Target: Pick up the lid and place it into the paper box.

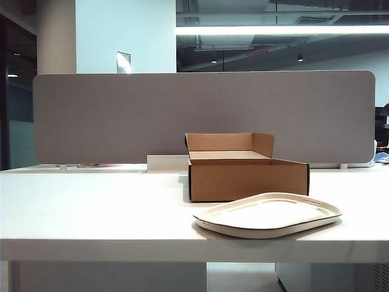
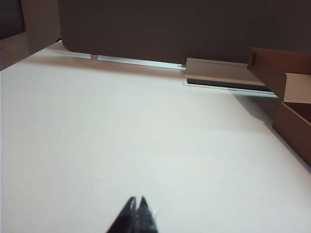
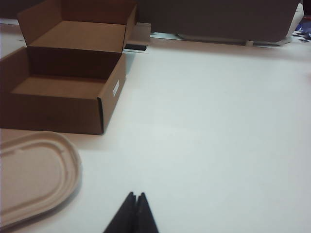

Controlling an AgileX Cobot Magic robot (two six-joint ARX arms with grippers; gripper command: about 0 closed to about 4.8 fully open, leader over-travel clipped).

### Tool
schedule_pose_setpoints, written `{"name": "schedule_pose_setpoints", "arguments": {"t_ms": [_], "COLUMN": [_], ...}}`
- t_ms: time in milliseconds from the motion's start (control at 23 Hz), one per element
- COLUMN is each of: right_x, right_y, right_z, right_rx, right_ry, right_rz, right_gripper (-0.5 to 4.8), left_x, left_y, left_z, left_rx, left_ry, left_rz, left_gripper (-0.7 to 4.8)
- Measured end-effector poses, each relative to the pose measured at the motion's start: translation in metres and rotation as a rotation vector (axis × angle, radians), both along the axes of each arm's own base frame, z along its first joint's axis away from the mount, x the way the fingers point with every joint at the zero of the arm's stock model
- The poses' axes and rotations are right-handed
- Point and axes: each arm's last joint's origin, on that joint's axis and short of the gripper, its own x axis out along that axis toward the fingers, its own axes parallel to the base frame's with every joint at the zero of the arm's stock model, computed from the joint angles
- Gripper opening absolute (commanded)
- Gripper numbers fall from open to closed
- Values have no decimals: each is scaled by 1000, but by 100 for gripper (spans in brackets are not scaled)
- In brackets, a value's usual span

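Lid look: I see the lid point(image 1: 267, 214) as a wide, flat, cream-white rounded oval of moulded pulp with a raised rim and a darker line along its edge; in the right wrist view point(image 3: 34, 177) it looks beige, with a shallow inner step.
Lid place: it lies flat on the desk point(image 1: 91, 210), just in front of the paper box and near the desk's front edge, right of centre in the exterior view.
Paper box: the paper box point(image 1: 246, 176) is shallow, brown cardboard with dark edges, open on top, its rear flap standing upright; the inside point(image 3: 63, 85) looks bare.
Left gripper: my left gripper point(image 2: 136, 204) hangs over bare desk, its dark fingertips pressed together, holding nothing; the box corner point(image 2: 291, 97) is well off to one side.
Right gripper: my right gripper point(image 3: 135, 198) is closed tip to tip, carrying nothing, over bare desk near the lid but apart from it.
Surface: plain white, smooth, matte.
Room: a grey partition panel point(image 1: 200, 115) stands along the desk's far edge, with a small white block point(image 1: 167, 163) at its foot; behind it I see a pale wall, a dark ceiling and a bright strip light point(image 1: 279, 30).
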Motion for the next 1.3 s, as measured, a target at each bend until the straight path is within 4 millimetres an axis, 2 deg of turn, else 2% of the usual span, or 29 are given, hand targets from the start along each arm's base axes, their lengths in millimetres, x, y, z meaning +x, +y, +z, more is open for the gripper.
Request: {"name": "schedule_pose_setpoints", "arguments": {"t_ms": [217, 565, 739, 1000, 1174, 1304], "right_x": [0, 0, 0, -7, -9, -7], "right_y": [1, 2, 2, 2, 2, 3], "right_z": [2, 3, 10, 43, 60, 72], "right_rx": [170, 200, 239, 271, 271, 275], "right_ry": [-8, -11, -47, -129, -121, -90], "right_rz": [9, 48, 49, 59, 66, 80], "right_gripper": [-5, -6, -5, 2, 65, 68], "left_x": [0, 0, 0, 0, 0, 0], "left_y": [0, 0, 0, 0, 0, 0], "left_z": [0, 0, 0, 0, 0, 0], "left_rx": [0, 0, 0, 0, 0, 0], "left_ry": [0, 0, 0, 0, 0, 1], "left_rz": [0, 0, 0, 0, 0, 0], "left_gripper": [-2, -3, -3, -3, -3, -3]}}
